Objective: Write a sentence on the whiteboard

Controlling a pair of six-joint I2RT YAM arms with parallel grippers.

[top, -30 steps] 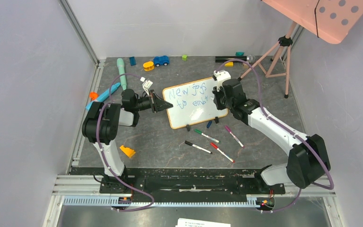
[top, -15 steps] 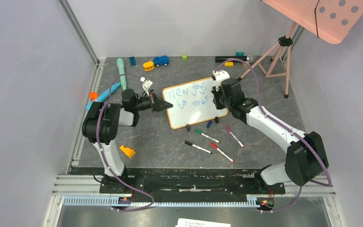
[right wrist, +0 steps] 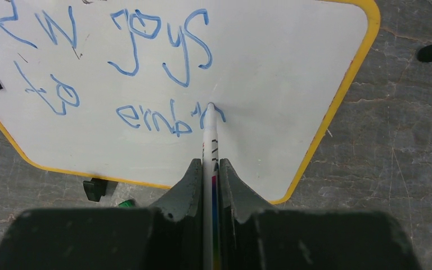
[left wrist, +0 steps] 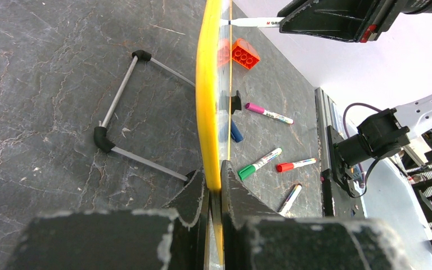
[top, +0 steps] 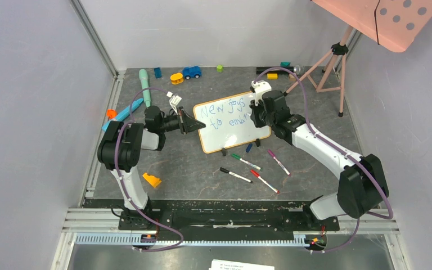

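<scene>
Far left: pale grey wall, then teal toys and an orange wedge on the dark, stone-patterned tabletop.

Next, the left claw, clenched on the left edge of the whiteboard, with the yellow-orange frame pinched between both fingers. Whiteboard at mid-tabletop, propped at a slope on black clip feet, with a wire stand behind it.

Across its face, the sentence in blue: "New joys" above, "to emb…" below, last letters unclear.

Just right of that, the right claw, closed around a white-barrelled marker, tip touching the whiteboard at the end of the lower line.

In front of the whiteboard, loose on the tabletop: green marker, black marker, red marker, pink marker.

Further right, a pink tripod and, in the upper right corner, a pink dotted panel.
</scene>
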